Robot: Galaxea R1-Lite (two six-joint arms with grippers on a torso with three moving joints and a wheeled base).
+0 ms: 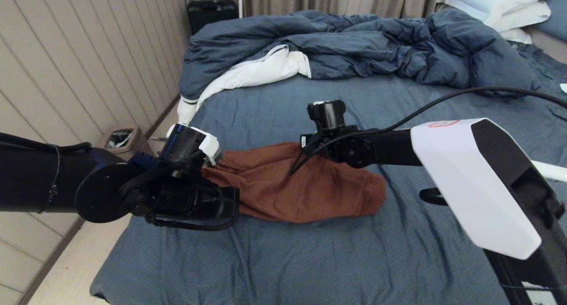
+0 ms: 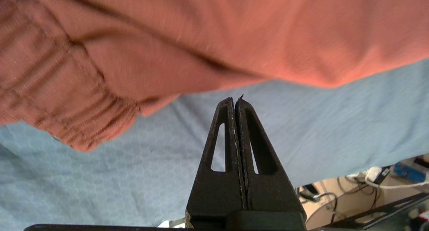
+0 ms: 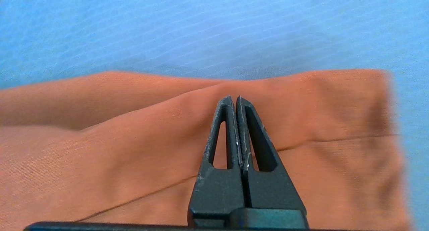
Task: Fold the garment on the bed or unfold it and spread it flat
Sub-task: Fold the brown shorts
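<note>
Bed (image 1: 310, 260): your biggest item, slate-blue sheet filling most of the head view, lightly creased, bare in the foreground.

Duvet (image 1: 354, 44): rumpled blue heap across the far side of the bed, white lining (image 1: 252, 72) spilling out at its left end and trailing toward the left edge of the mattress. White pillows (image 1: 500, 4) at the far right corner.

Shorts (image 1: 305, 190): rust-brown, lying on the sheet around the middle of the bed, left of centre, well apart from the duvet. You see them as a compact, doubled-over bundle, long side running left to right. The gathered elastic waistband (image 2: 67, 123) shows in the left wrist view, at the end nearest the left arm; a fold line crosses the cloth in the right wrist view.

Left arm: comes in from the left, wrist over the left end of the shorts. Left gripper (image 2: 235, 102) has its fingers pressed together with nothing between them; the tips sit over bare sheet just beside the edge of the shorts, not on the cloth.

Right arm: reaches in from the right, wrist above the upper middle of the shorts. Right gripper (image 3: 234, 100) is likewise fully closed and holds nothing, its tips over the brown cloth near a raised crease; you cannot tell whether they touch it.

Small bin (image 1: 119, 139) on the floor by the panelled wall, left of the bed.
</note>
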